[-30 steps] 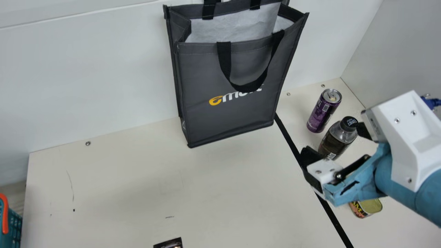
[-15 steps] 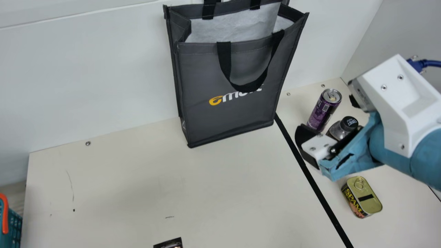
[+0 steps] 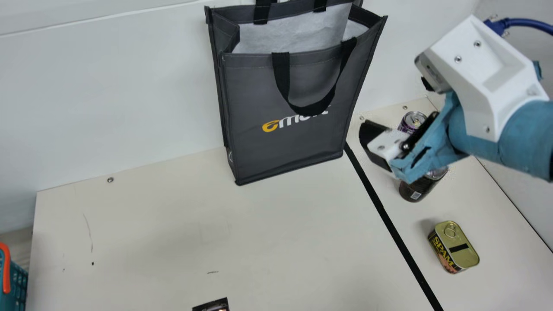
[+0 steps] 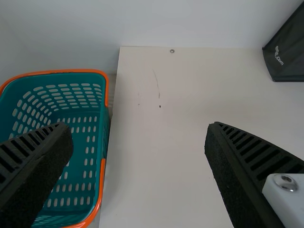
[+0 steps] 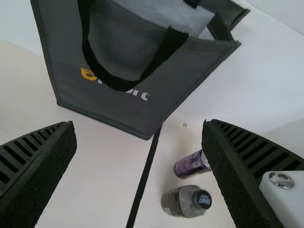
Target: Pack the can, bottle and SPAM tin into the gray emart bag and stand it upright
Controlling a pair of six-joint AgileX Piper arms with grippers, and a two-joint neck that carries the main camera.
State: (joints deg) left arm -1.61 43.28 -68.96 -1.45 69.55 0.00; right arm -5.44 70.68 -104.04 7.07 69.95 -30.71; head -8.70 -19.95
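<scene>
left end effector (image 4: 138, 127): apart
right end effector (image 3: 398, 113): apart
emart bag (image 3: 285, 149): upright
can (image 3: 411, 121), bottle (image 3: 415, 189), SPAM tin (image 3: 464, 255): on counter (image 3: 151, 229)

In the main view, my right end effector (image 3: 395, 110) occludes the lower can (image 3: 410, 123) and the cap of the bottle (image 3: 415, 190). Picture edges truncate the gray emart bag (image 3: 289, 151), basket (image 3: 16, 280) and a dark item (image 3: 212, 306), identity indeterminate.
</scene>
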